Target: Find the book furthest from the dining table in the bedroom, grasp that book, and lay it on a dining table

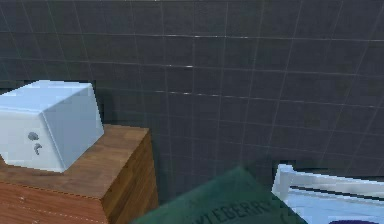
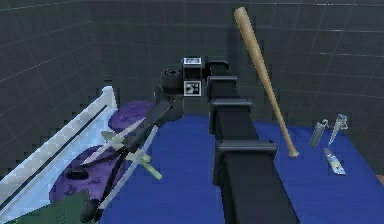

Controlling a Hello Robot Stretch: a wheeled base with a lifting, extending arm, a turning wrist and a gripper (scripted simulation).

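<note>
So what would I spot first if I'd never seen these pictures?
Probably the long wooden baseball bat slanting up the arm side view's right, its thin end down on the blue bed, beside the robot's dark arm. In the forward view, a white box sits on a wooden cabinet at the left, and a dark green book pokes in at the bottom edge.

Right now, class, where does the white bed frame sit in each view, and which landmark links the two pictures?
Forward view: white bed frame at the bottom right corner.
Arm side view: it runs diagonally up the left side, beside the blue bedding.
Shared landmark: the dark tiled wall behind it.
</note>
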